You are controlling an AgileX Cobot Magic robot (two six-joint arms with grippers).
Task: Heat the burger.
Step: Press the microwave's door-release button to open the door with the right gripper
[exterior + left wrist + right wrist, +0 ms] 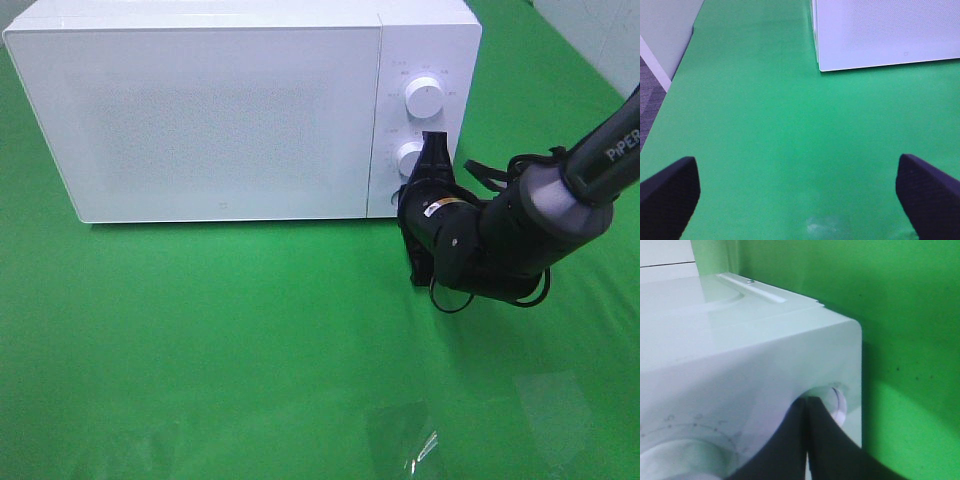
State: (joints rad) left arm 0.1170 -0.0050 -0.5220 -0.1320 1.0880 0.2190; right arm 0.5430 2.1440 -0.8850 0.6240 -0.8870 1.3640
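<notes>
Fingers (436,160) of the right gripper (434,142) are squeezed shut with nothing between them. From high up, their tips sit right beside the lower knob (408,158) on the microwave (240,110). The upper knob (424,98) is just above it. The microwave is closed and its front is white, so the burger cannot be seen. It is most likely inside the microwave.

The job now looks like pressing the door button to open the microwave. To do it well, the robot should keep the tips on the door button, push it in, and not shove the microwave back. Nothing stands between the gripper and the button. In front of the microwave lies the green cloth (200,350), with a shiny clear patch (410,445) well away from the microwave. It may be a bit of plastic film, but it is hard to tell.

From the left wrist, the left gripper (796,167) has its black fingers (670,195) spread wide and holds nothing. It hangs over the cloth, well away from the microwave's front corner, so it is not in the way.

From the right wrist, the shut fingers touch the small round door button near the microwave's edge. The lower knob, ringed with little marks, shows next to it. The fingers hide part of the button, so a slip would be easy to miss.
</notes>
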